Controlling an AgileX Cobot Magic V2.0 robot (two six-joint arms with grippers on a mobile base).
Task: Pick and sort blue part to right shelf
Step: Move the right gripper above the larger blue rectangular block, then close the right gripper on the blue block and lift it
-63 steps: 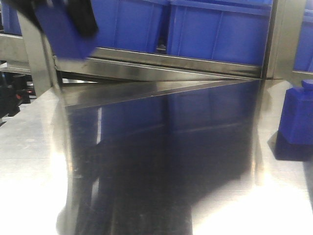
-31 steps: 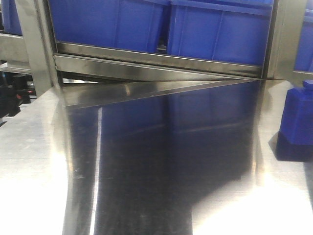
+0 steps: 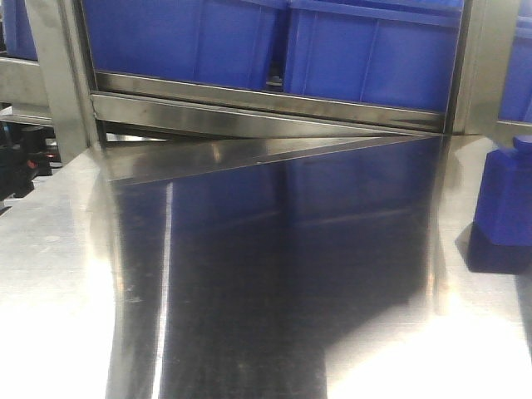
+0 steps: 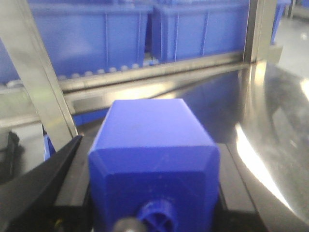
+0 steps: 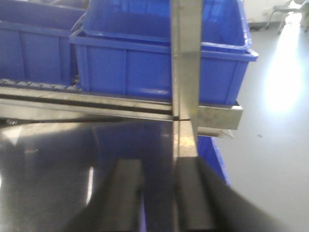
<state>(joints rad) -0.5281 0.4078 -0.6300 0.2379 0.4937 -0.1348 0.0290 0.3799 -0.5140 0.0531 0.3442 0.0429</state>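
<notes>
One blue part (image 4: 153, 169) is pinched between the fingers of my left gripper (image 4: 149, 145), neck toward the wrist camera, facing the right shelf (image 3: 266, 104) and its blue bins (image 5: 159, 63). Picking is done; setting it on the shelf is left. A second blue block (image 3: 501, 208) stands at the right edge of the steel table (image 3: 50, 274). My right gripper (image 5: 157, 193) hangs spread, seemingly empty, though blur hides its tips. A second ago the front camera caught my loaded left gripper top-left; now it's out of that view.
</notes>
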